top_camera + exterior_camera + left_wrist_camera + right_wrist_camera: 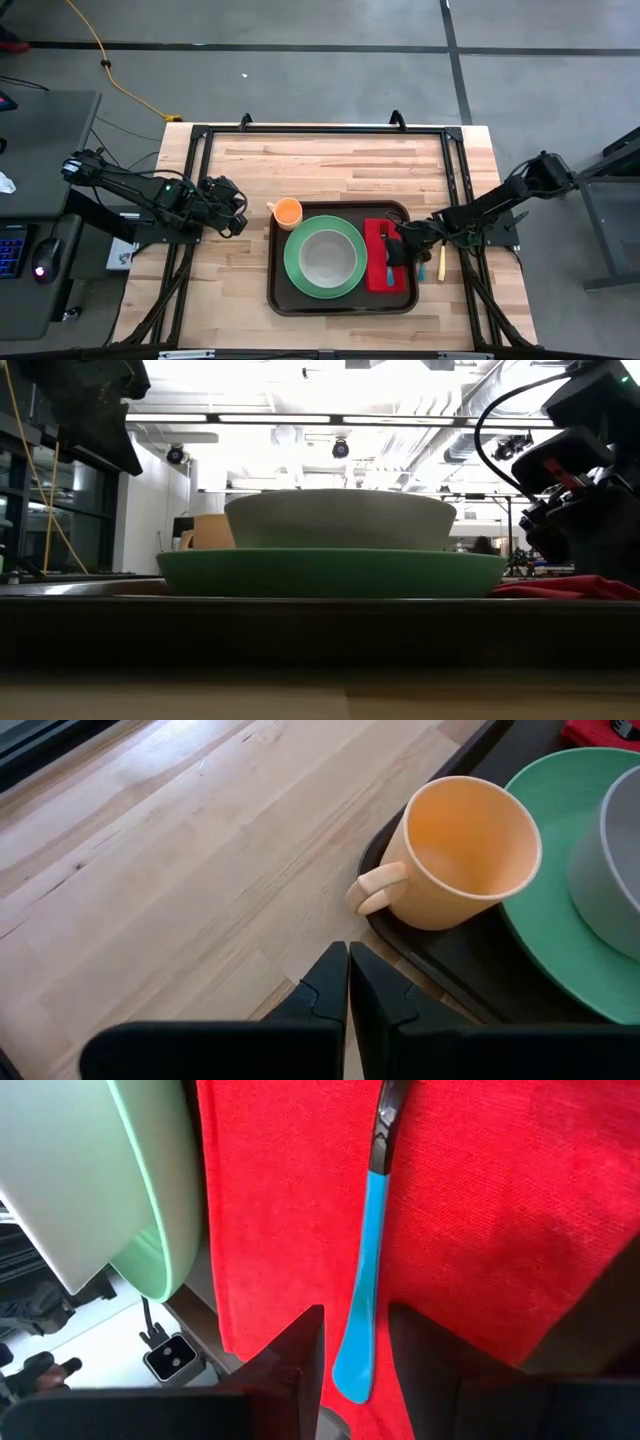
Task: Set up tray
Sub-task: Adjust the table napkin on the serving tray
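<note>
The tray [278, 290] sits mid-worktop. The right end effector [355, 1342] stands part-open astride the blue utensil [365, 1270] on the red napkin [480, 1210], gripping nothing. Risk: closing snags cloth. The left end effector [348, 982], shut and empty, waits near the orange mug [455, 850].

Bright overhead strip lights [330, 418] glare in low view; foreground dark, blurry.

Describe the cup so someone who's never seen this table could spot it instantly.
Start at the dark brown tray in the middle of the wooden table. The cup sits in the tray's far-left corner, beside the green plate that holds a grey bowl. It is the only pale orange item, with a small side handle.
</note>
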Controlling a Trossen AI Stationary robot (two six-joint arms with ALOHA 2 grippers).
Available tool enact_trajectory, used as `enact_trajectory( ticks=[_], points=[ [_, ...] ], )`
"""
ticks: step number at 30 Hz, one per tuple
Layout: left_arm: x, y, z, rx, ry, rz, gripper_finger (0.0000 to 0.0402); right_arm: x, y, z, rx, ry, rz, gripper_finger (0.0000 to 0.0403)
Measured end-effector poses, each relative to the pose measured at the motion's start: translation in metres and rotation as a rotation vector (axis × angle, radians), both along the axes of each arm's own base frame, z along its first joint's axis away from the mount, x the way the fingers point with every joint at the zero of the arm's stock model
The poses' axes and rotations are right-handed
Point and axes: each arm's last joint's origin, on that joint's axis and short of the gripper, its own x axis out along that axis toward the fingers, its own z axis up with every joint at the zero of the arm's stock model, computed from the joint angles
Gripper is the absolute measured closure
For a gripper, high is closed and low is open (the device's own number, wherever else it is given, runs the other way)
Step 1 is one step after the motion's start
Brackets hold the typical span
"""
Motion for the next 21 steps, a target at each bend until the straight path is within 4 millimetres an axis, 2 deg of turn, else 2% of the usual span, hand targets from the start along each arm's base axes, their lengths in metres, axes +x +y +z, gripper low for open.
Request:
enact_trajectory(
  ticks=[21],
  points=[
    [-0.0001, -0.0007, -0.0004, -0.022, 0.008, -0.013, 0.0357, -0.0004, 0.0000, 0.0010, 0.014, -0.002, 0.011, 0.0304]
  ],
)
